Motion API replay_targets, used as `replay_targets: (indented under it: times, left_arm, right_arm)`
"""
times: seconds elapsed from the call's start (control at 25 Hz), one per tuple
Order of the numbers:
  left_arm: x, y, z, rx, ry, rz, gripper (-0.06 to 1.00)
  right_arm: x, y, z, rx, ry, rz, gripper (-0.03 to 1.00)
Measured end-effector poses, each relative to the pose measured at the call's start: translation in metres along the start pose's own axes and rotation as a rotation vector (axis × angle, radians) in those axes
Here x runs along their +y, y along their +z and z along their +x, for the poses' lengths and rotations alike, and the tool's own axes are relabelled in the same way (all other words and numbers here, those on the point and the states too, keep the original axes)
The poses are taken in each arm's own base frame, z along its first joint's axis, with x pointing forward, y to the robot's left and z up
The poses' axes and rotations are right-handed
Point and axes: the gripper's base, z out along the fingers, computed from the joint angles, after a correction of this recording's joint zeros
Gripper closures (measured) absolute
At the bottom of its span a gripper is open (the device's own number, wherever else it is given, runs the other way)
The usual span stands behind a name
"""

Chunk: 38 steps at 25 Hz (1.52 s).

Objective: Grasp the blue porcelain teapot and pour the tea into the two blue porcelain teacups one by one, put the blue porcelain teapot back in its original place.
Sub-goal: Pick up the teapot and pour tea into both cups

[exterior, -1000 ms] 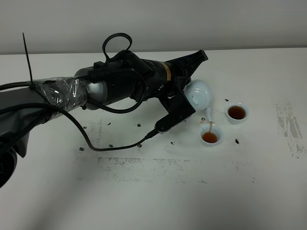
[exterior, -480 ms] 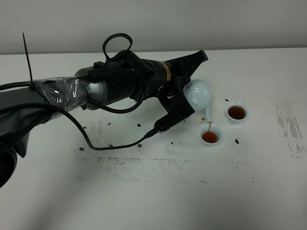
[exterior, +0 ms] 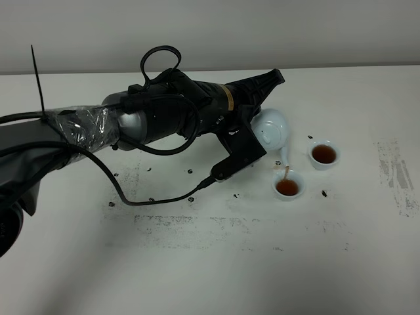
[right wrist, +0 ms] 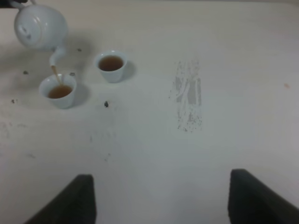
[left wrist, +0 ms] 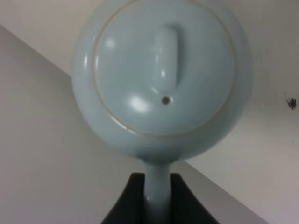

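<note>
Nearest you, toward the front edge of the scuffed white table (exterior: 197, 275), the top is bare apart from worn grey scratches. The right gripper (right wrist: 161, 198) hangs over this stretch with its two dark fingers (right wrist: 70, 200) spread wide and nothing between them.

Further in, right of the table's middle, you see the first small pale blue handleless porcelain teacup (exterior: 289, 186), upright and partly filled with brown tea. A thin stream of tea (exterior: 286, 172) falls into it from the spout above. Just beyond it and a little toward the right edge stands the second matching pale blue teacup (exterior: 323, 155), also upright, already holding tea, and apart from the first.

Above and behind the first cup, your small round glossy sky-blue porcelain teapot (exterior: 272, 129) is off the table, tipped with its spout down over that cup, its knobbed lid (left wrist: 163, 70) in place. The black left gripper (exterior: 252, 111) is clenched on the teapot's loop handle (left wrist: 156, 186), reaching in from the table's left side.
</note>
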Motion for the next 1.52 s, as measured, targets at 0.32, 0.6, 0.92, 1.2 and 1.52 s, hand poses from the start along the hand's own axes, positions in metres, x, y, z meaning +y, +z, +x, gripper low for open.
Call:
replay_targets:
  times: [0.32,0.6,0.92,1.2,1.52]
  left_arm:
    - [0.0,0.0,0.0,0.0,0.0,0.0,0.89]
    - [0.0,0.0,0.0,0.0,0.0,0.0,0.89]
    - [0.0,0.0,0.0,0.0,0.0,0.0,0.89]
    - [0.0,0.0,0.0,0.0,0.0,0.0,0.89]
    - [0.0,0.0,0.0,0.0,0.0,0.0,0.89]
  right_arm:
    - [0.0,0.0,0.0,0.0,0.0,0.0,0.39]
    - [0.0,0.0,0.0,0.0,0.0,0.0,0.39]
    - [0.0,0.0,0.0,0.0,0.0,0.0,0.39]
    - [0.0,0.0,0.0,0.0,0.0,0.0,0.39]
    - [0.0,0.0,0.0,0.0,0.0,0.0,0.39]
